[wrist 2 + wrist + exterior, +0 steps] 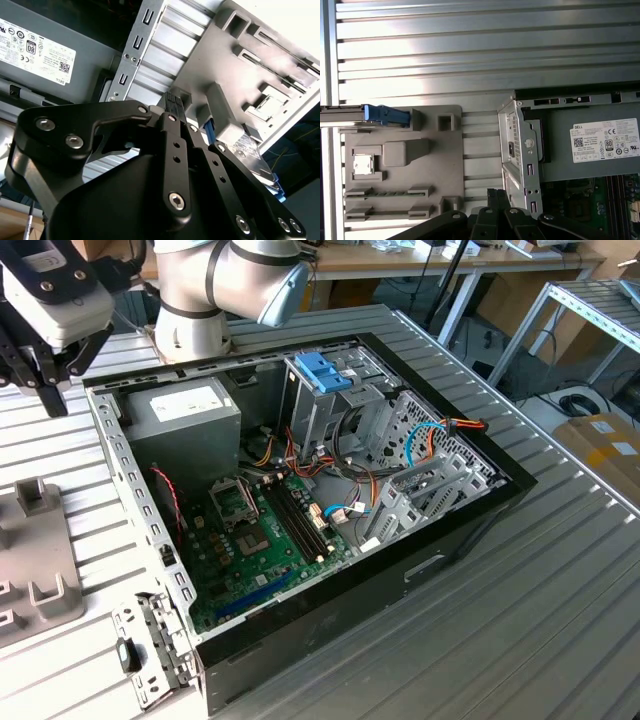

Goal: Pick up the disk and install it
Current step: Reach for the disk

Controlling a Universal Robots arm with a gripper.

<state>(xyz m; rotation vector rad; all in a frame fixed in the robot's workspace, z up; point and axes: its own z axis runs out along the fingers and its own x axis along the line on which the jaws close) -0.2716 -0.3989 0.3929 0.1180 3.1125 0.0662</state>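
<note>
In the first wrist view the disk [350, 115] stands on edge in a slot of the grey fixture plate [450, 165]; I see its thin grey-metal side and the light-blue carrier end. My gripper [495, 196] hovers above the gap between that plate and the open computer case [520, 150], apart from the disk, with nothing held. The black fingertips [170, 99] sit pressed together, shut. In the exterior view the gripper [48, 380] hangs over the table beyond the case's far corner at the exterior view's left.
The open case [470, 510] holds a motherboard [265, 540], a grey power supply [185, 420], cables and an upright drive cage with a blue handle [322, 370]. The fixture plate [45, 570] lies on the ribbed metal table [520, 620].
</note>
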